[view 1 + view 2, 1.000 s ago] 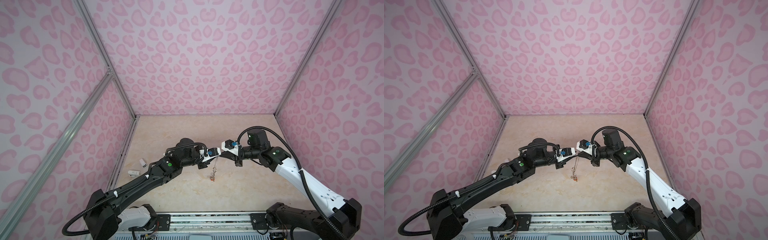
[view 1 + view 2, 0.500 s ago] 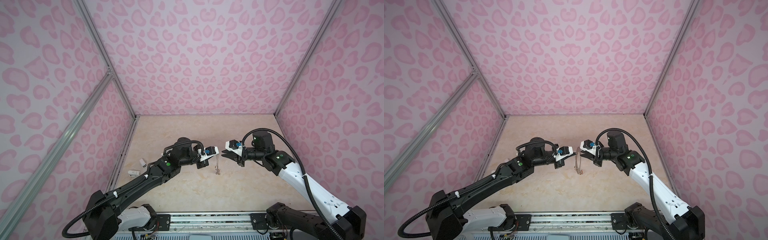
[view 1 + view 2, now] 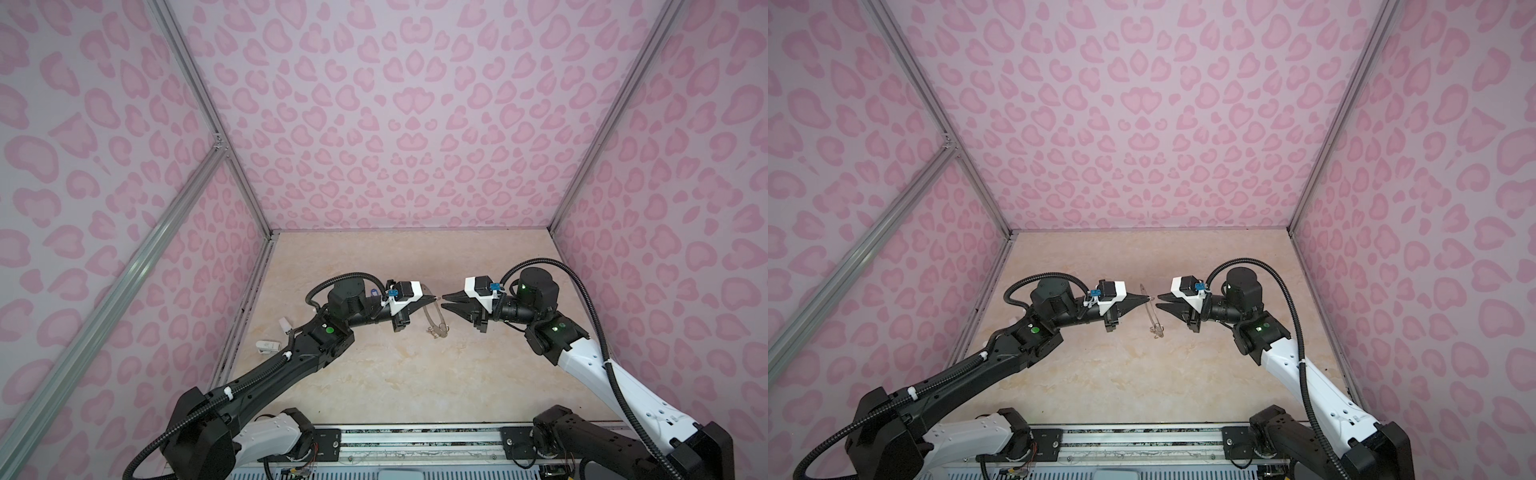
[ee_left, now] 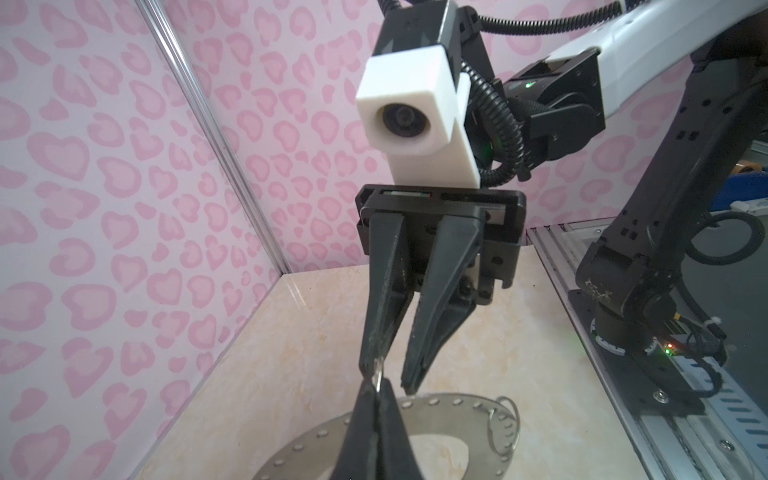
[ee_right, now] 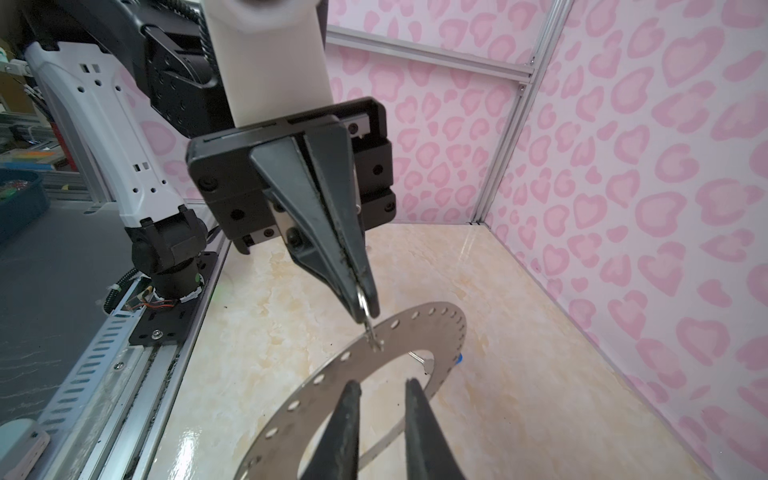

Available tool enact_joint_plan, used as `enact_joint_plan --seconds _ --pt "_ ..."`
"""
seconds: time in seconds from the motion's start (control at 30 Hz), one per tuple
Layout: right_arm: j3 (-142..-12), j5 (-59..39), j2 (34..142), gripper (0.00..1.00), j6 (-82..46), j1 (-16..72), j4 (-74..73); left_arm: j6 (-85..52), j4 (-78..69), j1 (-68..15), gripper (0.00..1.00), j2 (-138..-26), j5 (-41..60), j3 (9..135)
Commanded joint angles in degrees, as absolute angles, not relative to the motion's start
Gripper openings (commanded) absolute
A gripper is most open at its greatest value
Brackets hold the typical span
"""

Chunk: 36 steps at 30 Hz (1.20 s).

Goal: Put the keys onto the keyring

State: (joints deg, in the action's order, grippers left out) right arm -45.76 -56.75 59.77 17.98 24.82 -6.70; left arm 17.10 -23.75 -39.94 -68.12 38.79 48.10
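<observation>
L hand [image 3: 434, 297] is pinched fully closed on a small wire clip [image 5: 365, 305], which hooks thru a rim hole of the large flat grey metal keyring disc [image 5: 428, 330]. The disc hangs from that clip over the beige marble-look table [image 3: 374, 374]. It's tilted steeply, nearly edge-on in both top views [image 3: 1152, 309]. Can't tell if its low edge touches the table.

R hand [image 3: 444, 302] faces L hand tip to tip, just beside it. Its fingers are partly apart w/ nothing between them. In left wrist view one R fingertip [image 4: 370, 361] sits right by the clip; can't tell if they touch.

A small silver split ring [image 4: 505, 424] hangs at the disc's rim. Keys proper are too small to make out.

A small white plastic piece [image 3: 268, 345] lies on the table near the left wall.
</observation>
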Motion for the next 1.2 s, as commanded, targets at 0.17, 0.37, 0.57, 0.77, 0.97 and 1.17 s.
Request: enact_joint_plan --seconds 0.17,0.37,0.57,0.77,0.97,1.17 --pt "-44.73 -57.79 59.5 0.21 12.71 26.06 -15.63 14.7 -30.05 -39.87 0.03 -68.55 41.18 47.99" --pt "-44.48 -58.43 59.9 0.19 11.17 26.1 -17.48 14.66 -29.94 -39.78 0.03 -68.29 41.31 47.64" --pt "-44.83 -58.97 60.55 0.16 10.69 26.18 -18.28 14.75 -29.88 -39.81 0.03 -68.12 41.26 47.55" --pt "-45.1 -59.37 61.26 0.06 10.86 26.27 -17.99 14.86 -29.39 -39.86 0.03 -68.35 41.29 47.71" --pt "-45.05 -56.28 60.59 0.0 15.64 26.42 -12.55 17.89 -25.47 -39.83 0.29 -67.04 35.28 47.61" --pt "-47.74 -47.13 60.11 0.0 28.09 27.68 1.75 26.76 -14.56 -40.82 0.35 -65.49 27.05 49.73"
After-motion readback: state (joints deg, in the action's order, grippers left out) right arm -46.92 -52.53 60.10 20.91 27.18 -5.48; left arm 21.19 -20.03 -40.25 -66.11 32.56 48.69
